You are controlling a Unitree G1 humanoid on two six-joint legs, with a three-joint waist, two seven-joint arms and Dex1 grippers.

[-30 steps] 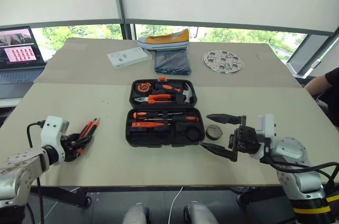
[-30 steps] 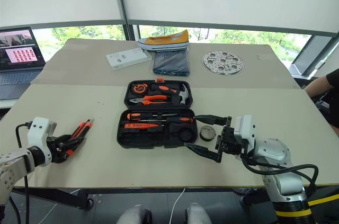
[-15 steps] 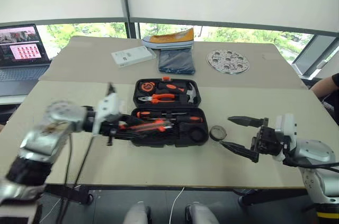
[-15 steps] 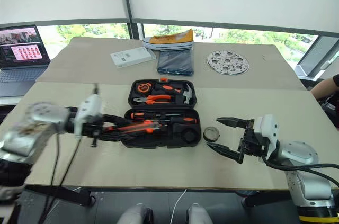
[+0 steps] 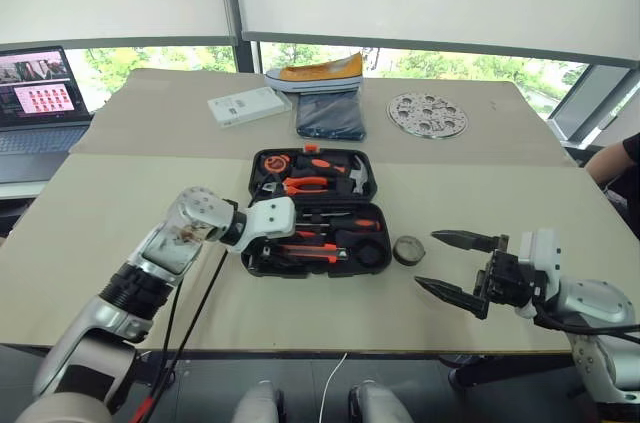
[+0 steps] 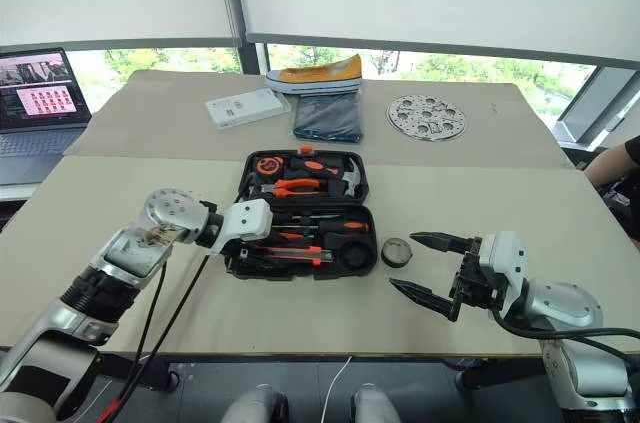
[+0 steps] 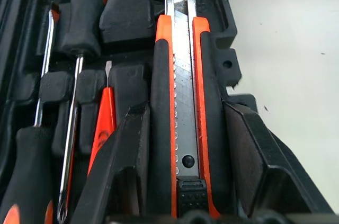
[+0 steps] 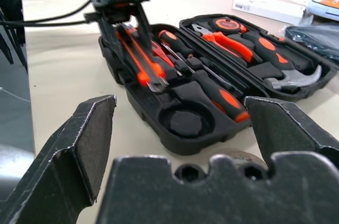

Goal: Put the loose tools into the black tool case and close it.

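left pincer (image 7: 180, 181): clamped on utility knife (image 7: 181, 102) over black tool case (image 5: 262, 265) | right pincer (image 5: 450, 263): wide apart, empty

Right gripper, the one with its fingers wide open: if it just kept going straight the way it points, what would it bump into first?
Probably the small black tape roll, which lies on the table just ahead of the open right gripper. Depth is unclear; it might pass over it and reach the black tool case.

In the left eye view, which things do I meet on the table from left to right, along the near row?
Left gripper → black tool case → small black tape roll → right gripper.
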